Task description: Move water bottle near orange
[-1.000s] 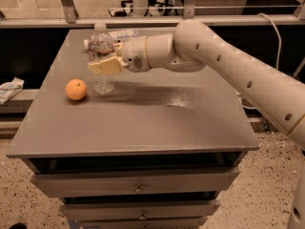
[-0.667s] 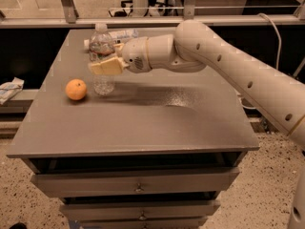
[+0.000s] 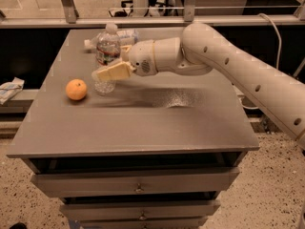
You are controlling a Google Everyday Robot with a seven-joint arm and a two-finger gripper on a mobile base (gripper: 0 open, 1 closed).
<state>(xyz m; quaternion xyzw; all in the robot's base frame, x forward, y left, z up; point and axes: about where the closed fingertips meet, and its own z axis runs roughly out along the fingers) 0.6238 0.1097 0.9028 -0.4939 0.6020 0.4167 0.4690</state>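
The water bottle, clear ribbed plastic with a white cap and a dark label band, stands upright on the grey table at its left side. The orange lies just left of the bottle's base, a small gap away. My gripper reaches in from the right. Its tan fingers sit on either side of the bottle's lower half and are open around it. The near finger hides part of the bottle's body.
A second clear bottle with a large white label lies on its side at the table's back edge, behind the standing bottle. A metal railing runs behind the table. Drawers are below the front edge.
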